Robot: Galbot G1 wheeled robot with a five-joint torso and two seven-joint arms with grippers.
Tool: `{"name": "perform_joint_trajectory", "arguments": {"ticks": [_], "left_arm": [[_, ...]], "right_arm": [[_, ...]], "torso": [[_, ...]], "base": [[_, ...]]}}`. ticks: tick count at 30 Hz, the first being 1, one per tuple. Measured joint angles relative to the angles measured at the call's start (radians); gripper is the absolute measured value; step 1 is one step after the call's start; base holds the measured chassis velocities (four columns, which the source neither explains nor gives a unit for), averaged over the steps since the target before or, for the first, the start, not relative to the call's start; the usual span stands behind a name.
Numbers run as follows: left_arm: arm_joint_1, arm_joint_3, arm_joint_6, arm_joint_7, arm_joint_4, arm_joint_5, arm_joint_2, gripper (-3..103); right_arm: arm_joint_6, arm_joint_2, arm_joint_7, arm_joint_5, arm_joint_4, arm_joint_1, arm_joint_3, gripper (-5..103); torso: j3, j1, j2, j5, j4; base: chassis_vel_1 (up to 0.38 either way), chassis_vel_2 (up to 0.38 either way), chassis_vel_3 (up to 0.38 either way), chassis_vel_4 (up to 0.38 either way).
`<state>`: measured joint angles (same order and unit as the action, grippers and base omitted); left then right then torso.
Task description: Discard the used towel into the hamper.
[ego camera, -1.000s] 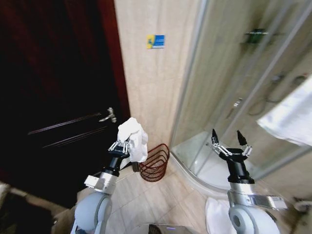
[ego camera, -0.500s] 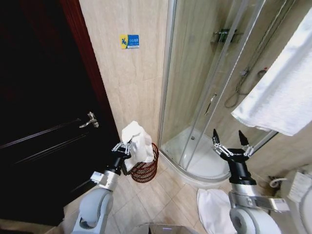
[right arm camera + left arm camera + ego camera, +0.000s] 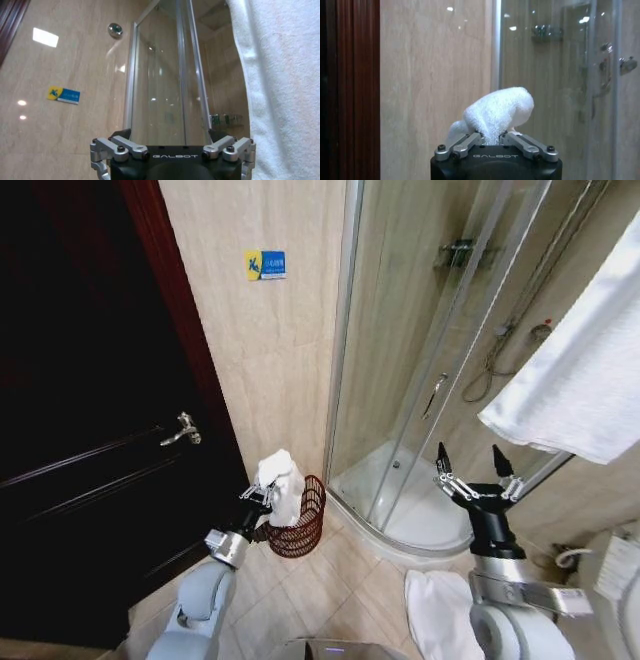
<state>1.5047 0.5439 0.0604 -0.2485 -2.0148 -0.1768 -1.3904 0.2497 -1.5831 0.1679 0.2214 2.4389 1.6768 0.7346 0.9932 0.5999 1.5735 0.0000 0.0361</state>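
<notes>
The left gripper [image 3: 262, 495] is pinching a bunched white towel [image 3: 281, 485] between closed jaws, and the cloth is standing up in a soft hump just over the near rim of the hamper [image 3: 303, 525], which is sitting on the tiled floor by the wall, between the dark door [image 3: 90, 430] and the shower enclosure [image 3: 450, 360]. From the left wrist view the towel [image 3: 496, 112] is bulging out past the fingers [image 3: 461, 144], so it looks light, limp and unlikely to slip; a pinch on a thick fold seems enough. Compared with half a second ago, the arm is reaching further out and lower, bringing the towel closer to the basket mouth. The right gripper [image 3: 476, 482] is idling with jaws spread, raised in front of the shower.
</notes>
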Motion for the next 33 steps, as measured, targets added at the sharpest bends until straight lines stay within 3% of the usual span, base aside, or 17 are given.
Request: {"name": "perform_joint_trajectory", "arguments": {"ticks": [7,33], "left_arm": [[-0.002,-0.016,0.009,0.035,0.059,0.021,0.002,10],[-0.16,-0.073,0.012,0.023,0.333,0.04,0.026,10]], "right_arm": [[0.013,-0.015,0.011,-0.031,0.011,0.009,-0.006,100],[0.06,-0.002,0.005,-0.077,0.035,0.027,-0.016,100]], "torso": [[0.0,0.001,0.0,0.0,0.0001],[0.0,0.0,0.0,0.0,0.0001]], "base": [[-0.077,0.098,0.082,-0.08],[-0.039,0.037,0.039,-0.038]]}}
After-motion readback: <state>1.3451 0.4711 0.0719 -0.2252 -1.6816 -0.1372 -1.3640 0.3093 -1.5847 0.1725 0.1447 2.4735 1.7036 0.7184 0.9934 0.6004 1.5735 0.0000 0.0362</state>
